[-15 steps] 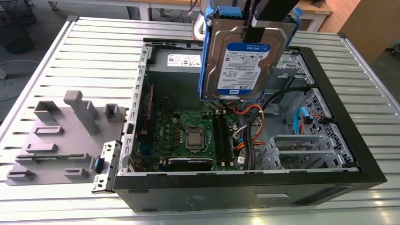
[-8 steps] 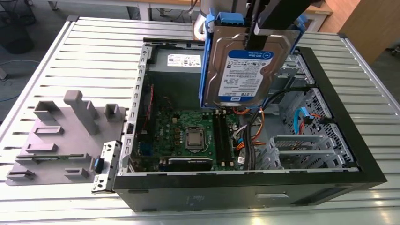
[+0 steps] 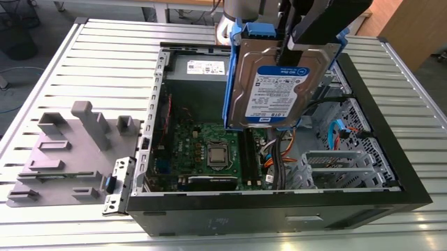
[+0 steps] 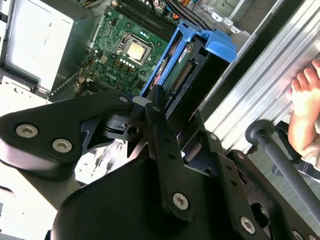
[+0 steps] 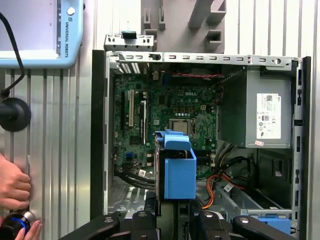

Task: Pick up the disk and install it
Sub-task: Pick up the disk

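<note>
Gripper (image 3: 292, 48) clenched on the upper end of the disk (image 3: 274, 89), which hangs upright over the open computer case (image 3: 279, 212), above the circuit board (image 3: 209, 149). The case lies on a slatted metal table (image 3: 104, 63). A grey holder (image 3: 70, 151) sits beside the case on the exterior view's left. A person's hand (image 5: 12, 187) shows in the first wrist view, well apart from the case.

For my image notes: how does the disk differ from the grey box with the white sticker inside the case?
The disk hangs upright in the jaws above the case; the grey box sits in a corner of it. The disk is thin and blue-framed; the grey box is bulky and unframed. Both carry a printed label.
</note>
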{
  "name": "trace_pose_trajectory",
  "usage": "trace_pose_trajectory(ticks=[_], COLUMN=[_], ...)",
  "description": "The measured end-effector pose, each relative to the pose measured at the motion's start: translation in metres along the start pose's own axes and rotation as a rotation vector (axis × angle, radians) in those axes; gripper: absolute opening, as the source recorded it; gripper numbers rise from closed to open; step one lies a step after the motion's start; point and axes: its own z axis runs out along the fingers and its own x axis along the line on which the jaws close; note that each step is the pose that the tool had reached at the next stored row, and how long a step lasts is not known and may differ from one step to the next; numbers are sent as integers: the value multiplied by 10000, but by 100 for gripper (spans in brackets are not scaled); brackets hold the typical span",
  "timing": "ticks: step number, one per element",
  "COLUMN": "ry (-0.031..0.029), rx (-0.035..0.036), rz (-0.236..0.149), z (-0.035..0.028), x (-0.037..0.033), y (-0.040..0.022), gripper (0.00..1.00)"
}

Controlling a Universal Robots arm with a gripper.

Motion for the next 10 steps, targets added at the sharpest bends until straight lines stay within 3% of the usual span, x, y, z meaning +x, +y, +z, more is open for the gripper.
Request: trace_pose_trajectory(ticks=[8,10], ry=[0,-39], rx=[0,1], rz=[0,0], z=[0,0], x=[9,10], y=[0,0], gripper=[35,35])
